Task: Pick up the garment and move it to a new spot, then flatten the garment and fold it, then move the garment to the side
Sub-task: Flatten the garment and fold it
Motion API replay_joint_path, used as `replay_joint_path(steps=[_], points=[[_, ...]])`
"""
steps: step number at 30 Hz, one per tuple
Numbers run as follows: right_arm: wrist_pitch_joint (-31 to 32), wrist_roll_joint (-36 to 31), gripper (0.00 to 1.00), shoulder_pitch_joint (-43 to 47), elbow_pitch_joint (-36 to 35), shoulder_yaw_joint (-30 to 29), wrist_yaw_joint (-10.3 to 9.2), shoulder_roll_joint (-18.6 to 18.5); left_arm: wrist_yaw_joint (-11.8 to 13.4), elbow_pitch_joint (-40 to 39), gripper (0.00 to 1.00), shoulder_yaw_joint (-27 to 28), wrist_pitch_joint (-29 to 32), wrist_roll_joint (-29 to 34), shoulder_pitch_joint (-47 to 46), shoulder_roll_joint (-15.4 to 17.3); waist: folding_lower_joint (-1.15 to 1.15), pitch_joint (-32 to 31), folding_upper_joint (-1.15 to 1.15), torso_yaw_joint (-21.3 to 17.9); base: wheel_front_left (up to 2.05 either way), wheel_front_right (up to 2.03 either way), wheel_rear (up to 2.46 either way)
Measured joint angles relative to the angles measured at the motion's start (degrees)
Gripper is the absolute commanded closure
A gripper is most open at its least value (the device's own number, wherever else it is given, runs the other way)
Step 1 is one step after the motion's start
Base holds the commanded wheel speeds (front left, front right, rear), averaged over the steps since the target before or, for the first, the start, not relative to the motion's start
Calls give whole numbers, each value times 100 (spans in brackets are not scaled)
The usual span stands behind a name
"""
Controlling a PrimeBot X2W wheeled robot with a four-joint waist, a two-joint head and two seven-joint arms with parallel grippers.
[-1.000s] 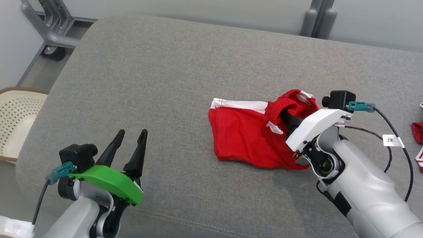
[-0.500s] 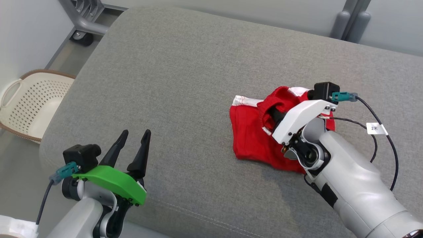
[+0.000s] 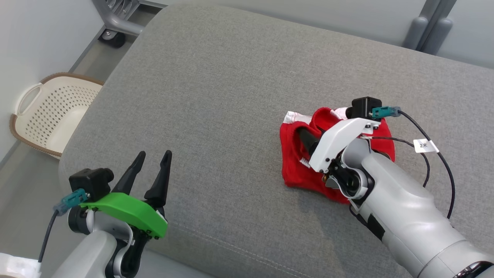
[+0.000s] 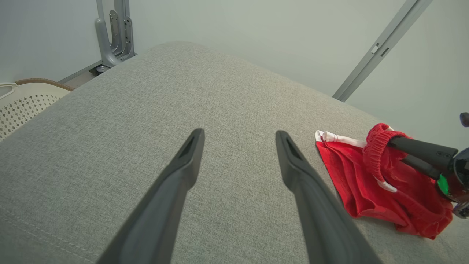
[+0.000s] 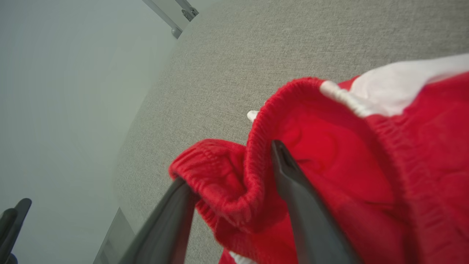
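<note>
**A:** Where are we?

**B:** On the grey sofa cushion (image 3: 216, 96), which takes up most of the head view. The red garment (image 3: 295, 170) lies on it at the middle right, in a heap, with its white trim towards the top. I'd say it has been set down at its new spot and is being let go.

**A:** And the right gripper (image 5: 229, 163)?

**B:** Its fingers are apart. The ribbed waistband (image 5: 253, 154) is looped over them. One tip sits under the fold and the other is inside the opening. The cloth looks slack to me, not pinched.

**A:** So how should it come away cleanly?

**B:** It should open fully, then draw straight back along the line of its fingers, low and slow, so the elastic slides off. The tip inside the opening is the likely snag. Lifting first would probably drag the heap along. Flattening should wait until both tips are free.

**A:** And the left gripper (image 3: 154, 154)?

**B:** It's at the lower left of the head view, above the cushion. Its fingers are spread wide and hold nothing, and it is well apart from the garment. It could pin a hem when the spreading starts.

**A:** Any containers?

**B:** One cream perforated basket (image 3: 54, 116), on the floor at the left edge of the frame beside the cushion. I see nothing in the part of its inside that shows.
</note>
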Motion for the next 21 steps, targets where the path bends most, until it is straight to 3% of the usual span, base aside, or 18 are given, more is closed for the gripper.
replay_joint_path(steps=[13,21], points=[[177,327,0,-58,-203,-20,225,91,46,23,0,90,-10,0,169,122,0,-156,0,-318,0,0,0],[201,1005,0,154,-806,-337,564,129,46,-16,0,169,-29,0,242,210,0,-238,0,-676,0,0,0]])
